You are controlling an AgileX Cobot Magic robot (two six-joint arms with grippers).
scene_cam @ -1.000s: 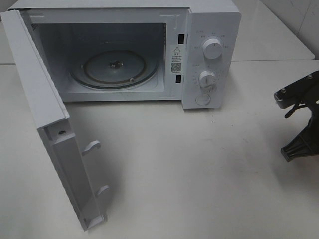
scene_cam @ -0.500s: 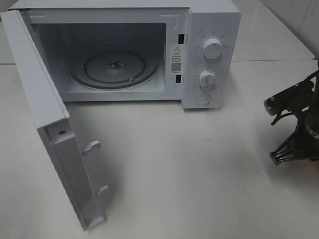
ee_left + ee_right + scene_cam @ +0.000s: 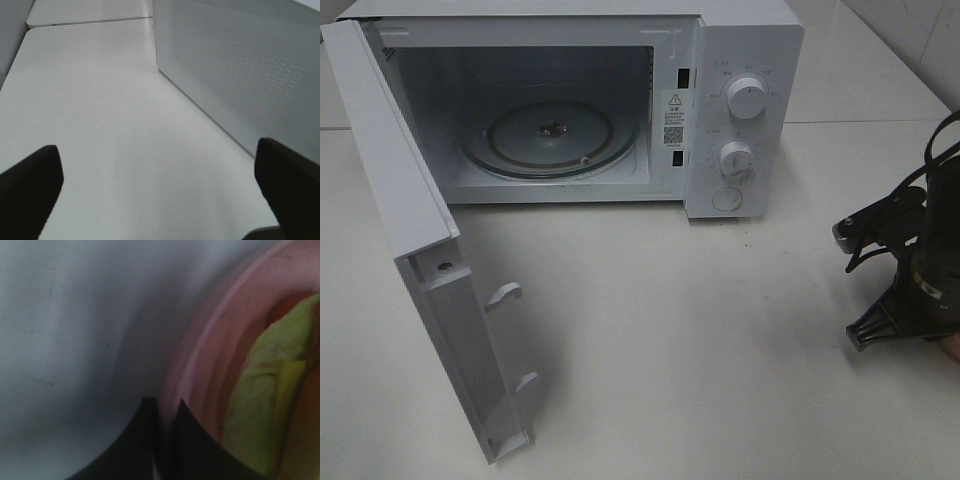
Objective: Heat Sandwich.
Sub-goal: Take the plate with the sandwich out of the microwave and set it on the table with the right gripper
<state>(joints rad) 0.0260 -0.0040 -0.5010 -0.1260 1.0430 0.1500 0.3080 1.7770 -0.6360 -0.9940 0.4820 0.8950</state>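
Sandwich (image 3: 270, 405) lies on pink plate (image 3: 200, 365), right of microwave (image 3: 620, 100). Soft, light, crushable; carry by plate rim. Right gripper (image 3: 165, 440) pinches rim; left gripper (image 3: 160, 190) spread, empty.

- Right arm (image 3: 920, 250) at right edge of the exterior view, wrist angled downward.
- Right gripper (image 3: 167, 440): jaws nearly together, pinching a rim.
- Left gripper (image 3: 160, 185): jaws spread wide, nothing between.

Count: one microwave (image 3: 570, 100), door (image 3: 420, 260) open; two dials (image 3: 747, 98) and one round button (image 3: 727, 199); one glass turntable (image 3: 548, 135). One pink plate (image 3: 210, 350), one sandwich (image 3: 265, 390). One counter (image 3: 700, 340).
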